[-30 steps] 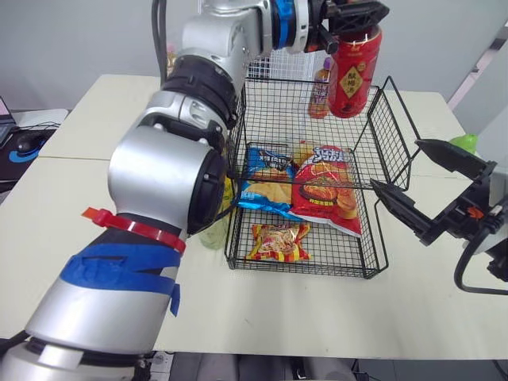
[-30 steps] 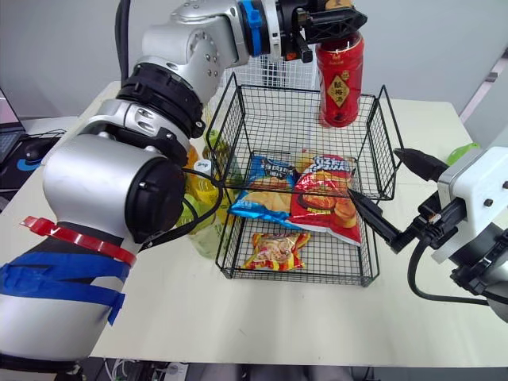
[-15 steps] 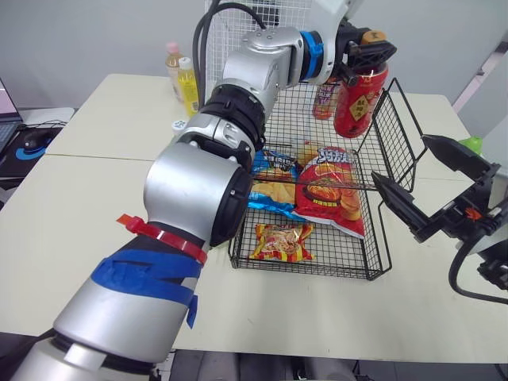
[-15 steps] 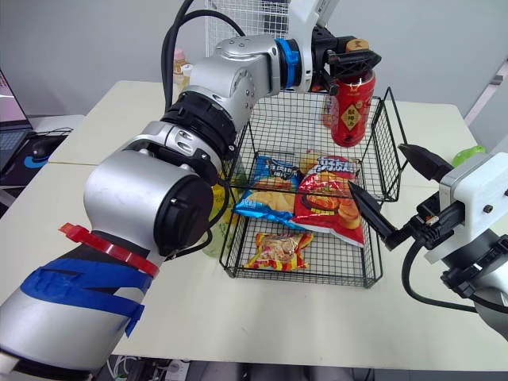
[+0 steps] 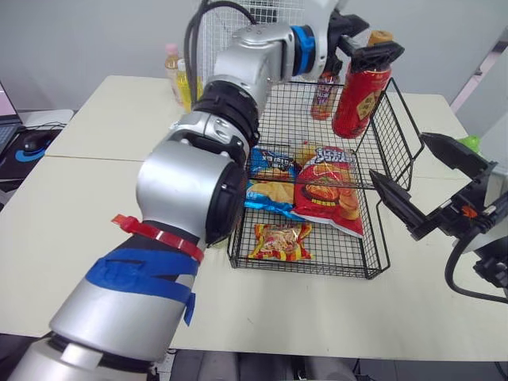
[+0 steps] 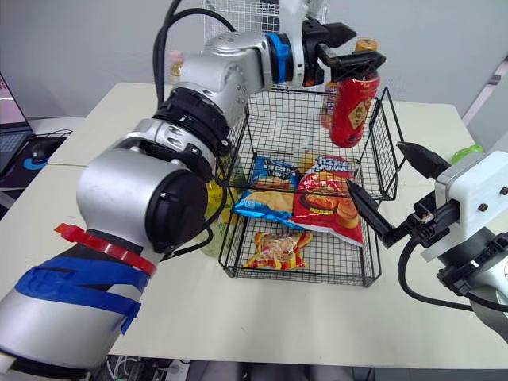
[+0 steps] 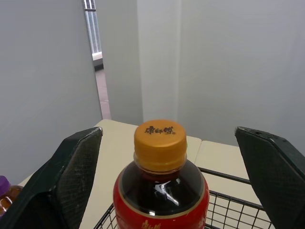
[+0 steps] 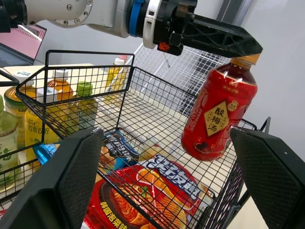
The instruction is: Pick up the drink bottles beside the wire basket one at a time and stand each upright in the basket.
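Note:
A red drink bottle point(image 5: 361, 91) with an orange cap stands tilted in the far right corner of the black wire basket point(image 5: 302, 270), its top leaning toward the right wall. My left gripper point(image 5: 373, 36) is open around the cap point(image 7: 160, 138), with both fingers well clear of it. A small brown bottle with a purple cap point(image 5: 321, 89) stands upright at the basket's far side. Several yellow and green bottles point(image 8: 28, 112) stand on the table against the basket's left wall. To the right of the basket my right gripper point(image 6: 375, 165) is open and holds nothing.
Inside the basket lie a red snack bag point(image 5: 329, 186), a blue one point(image 5: 266, 178) and a small packet point(image 5: 279, 240). Two more bottles point(image 5: 181, 73) stand at the table's far left. A white wire rack point(image 5: 278, 48) rises behind the basket.
My left gripper has gone from shut on the red bottle to open. The bottle came down into the basket's far right corner and now leans free.

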Motion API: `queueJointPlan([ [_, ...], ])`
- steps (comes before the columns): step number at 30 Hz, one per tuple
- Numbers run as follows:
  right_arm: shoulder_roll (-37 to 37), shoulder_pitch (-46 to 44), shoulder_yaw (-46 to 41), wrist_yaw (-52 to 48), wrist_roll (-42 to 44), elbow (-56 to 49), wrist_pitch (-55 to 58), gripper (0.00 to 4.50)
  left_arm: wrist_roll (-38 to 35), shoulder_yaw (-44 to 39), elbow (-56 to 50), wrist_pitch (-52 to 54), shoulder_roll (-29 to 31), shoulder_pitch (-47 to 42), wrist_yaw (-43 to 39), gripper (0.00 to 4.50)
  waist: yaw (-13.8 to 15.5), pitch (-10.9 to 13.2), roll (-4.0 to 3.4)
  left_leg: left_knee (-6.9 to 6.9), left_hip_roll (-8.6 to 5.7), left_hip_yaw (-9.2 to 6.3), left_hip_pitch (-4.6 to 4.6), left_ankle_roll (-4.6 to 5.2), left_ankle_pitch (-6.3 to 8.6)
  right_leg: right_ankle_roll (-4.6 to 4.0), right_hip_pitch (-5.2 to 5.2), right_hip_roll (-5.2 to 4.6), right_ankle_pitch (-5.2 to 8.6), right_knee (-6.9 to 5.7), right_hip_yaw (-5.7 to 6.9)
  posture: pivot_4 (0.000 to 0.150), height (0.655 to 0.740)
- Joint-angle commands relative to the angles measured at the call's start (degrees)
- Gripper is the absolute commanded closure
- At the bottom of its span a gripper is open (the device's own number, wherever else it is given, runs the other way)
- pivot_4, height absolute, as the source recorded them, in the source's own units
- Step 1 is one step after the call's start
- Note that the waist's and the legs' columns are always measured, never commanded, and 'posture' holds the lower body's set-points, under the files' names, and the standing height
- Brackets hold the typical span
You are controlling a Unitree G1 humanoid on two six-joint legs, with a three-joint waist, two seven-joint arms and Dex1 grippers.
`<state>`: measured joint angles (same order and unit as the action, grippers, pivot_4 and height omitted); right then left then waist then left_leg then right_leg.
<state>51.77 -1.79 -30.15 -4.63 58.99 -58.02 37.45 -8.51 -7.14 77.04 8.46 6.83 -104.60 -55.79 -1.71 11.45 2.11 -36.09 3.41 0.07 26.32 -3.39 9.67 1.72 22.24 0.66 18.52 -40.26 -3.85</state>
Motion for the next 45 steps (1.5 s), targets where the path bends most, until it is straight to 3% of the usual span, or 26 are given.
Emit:
queueJointPlan([
  [1,1.5,-2.4,-0.1,-0.8,-0.8,0.9,-1.0,0.00,-0.5,-0.9,-4.0,1.0,4.1,-2.5,-5.7,0.05,-0.1,0.0,0.00,0.00,0.00,0.01,-0.02,0.00,0.00,0.00,0.00,0.00,0.00,-0.02,-0.01,0.150,0.7360],
  [7,3.6,-4.7,-0.2,-5.4,-1.0,5.1,-1.0,0.00,-0.4,0.6,-10.8,4.2,12.1,0.9,-13.8,0.05,-0.2,0.0,0.00,0.00,0.02,0.06,-0.15,-0.01,-0.01,0.00,-0.02,0.01,0.00,-0.15,-0.08,0.150,0.7360],
  [12,5.8,-7.4,-0.5,-11.3,0.2,9.3,-0.9,0.00,-4.4,-1.1,-23.5,13.9,20.5,6.6,-18.0,0.05,-0.4,0.0,-0.01,0.00,0.08,0.13,-0.38,-0.04,-0.03,-0.02,-0.03,0.04,0.02,-0.47,-0.17,0.150,0.7360],
  [18,8.5,-12.3,0.9,-20.5,2.2,14.5,-0.9,0.00,-8.8,-2.5,-48.7,28.5,34.8,22.6,-18.0,0.05,-1.1,0.0,-0.03,-0.02,0.19,0.05,-0.50,-0.14,-0.09,-0.04,-0.05,0.07,0.03,-0.65,-0.13,0.150,0.7360],
  [21,9.3,-14.9,2.9,-24.4,2.7,16.6,-0.7,0.00,-9.8,-4.4,-55.9,32.9,40.7,30.6,-15.4,0.05,-1.1,0.0,-0.03,-0.13,0.19,0.02,-0.48,-0.15,-0.11,-0.05,-0.06,0.07,0.02,-0.73,-0.12,0.150,0.7360],
  [24,10.0,-16.8,5.5,-29.6,3.2,17.7,-0.4,0.00,-12.3,-6.8,-63.7,35.2,47.4,42.9,-18.0,0.05,-1.1,0.0,-0.04,-0.22,0.18,0.01,-0.50,-0.14,-0.10,-0.05,-0.12,0.05,0.02,-0.76,-0.12,0.150,0.7360],
  [27,9.4,-20.0,9.5,-32.6,3.8,18.2,-0.4,0.00,-14.2,-11.0,-67.1,35.0,50.6,53.7,-17.4,0.05,-1.0,0.0,-0.03,-0.25,0.22,0.00,-0.55,-0.14,-0.10,-0.05,-0.15,0.04,0.02,-0.80,-0.10,0.150,0.7360],
  [32,6.7,-25.2,15.4,-33.7,4.7,18.3,0.8,0.00,-18.0,-16.8,-71.9,37.9,51.3,67.7,-14.9,0.05,-0.5,0.0,0.00,-0.51,0.28,-0.10,-0.50,-0.11,-0.10,-0.05,-0.19,0.04,0.02,-0.86,0.01,0.150,0.7360],
  [36,5.8,-24.6,17.0,-35.0,6.7,17.0,2.2,0.00,-20.6,-21.1,-79.7,38.3,46.8,77.4,-8.5,0.05,0.1,0.0,0.01,-0.54,0.32,-0.12,-0.47,-0.09,-0.09,-0.05,-0.21,-0.10,0.02,-0.85,0.03,0.150,0.7360],
  [45,3.6,-20.8,17.2,-31.1,6.8,13.0,3.4,0.00,-21.7,-20.5,-89.1,37.6,34.3,78.8,11.0,0.05,0.3,-0.1,0.09,-0.67,0.23,-0.19,-0.48,-0.07,-0.09,-0.04,-0.36,-0.10,0.02,-0.83,0.09,0.150,0.7360],
])
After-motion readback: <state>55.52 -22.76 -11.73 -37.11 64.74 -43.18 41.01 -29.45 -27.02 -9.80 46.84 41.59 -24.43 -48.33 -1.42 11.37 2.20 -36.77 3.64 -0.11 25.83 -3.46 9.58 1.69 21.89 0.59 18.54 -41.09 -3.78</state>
